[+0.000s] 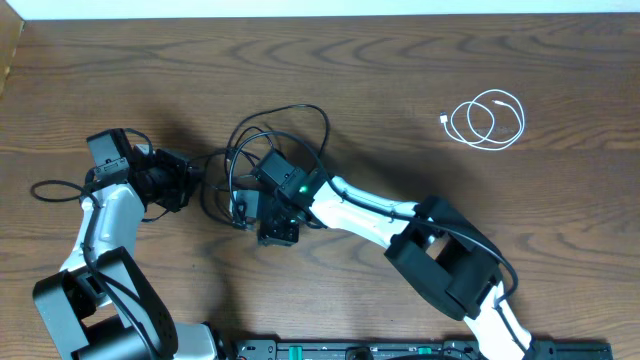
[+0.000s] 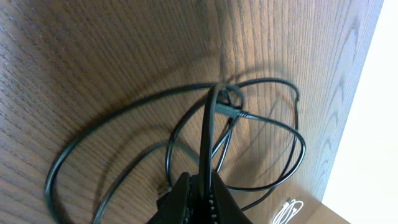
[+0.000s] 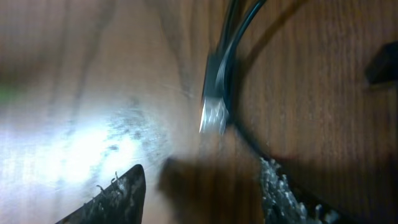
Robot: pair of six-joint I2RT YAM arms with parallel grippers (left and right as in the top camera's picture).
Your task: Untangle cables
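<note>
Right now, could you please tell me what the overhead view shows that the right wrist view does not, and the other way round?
Only overhead: the white cable, coiled by itself toward the right, the full loops of the black cable, and the left gripper shut on that cable. Only right wrist: the black cable's metal plug seen up close, ahead of the open right gripper and not between its fingers. Both: part of the black cable and the wooden table.
</note>
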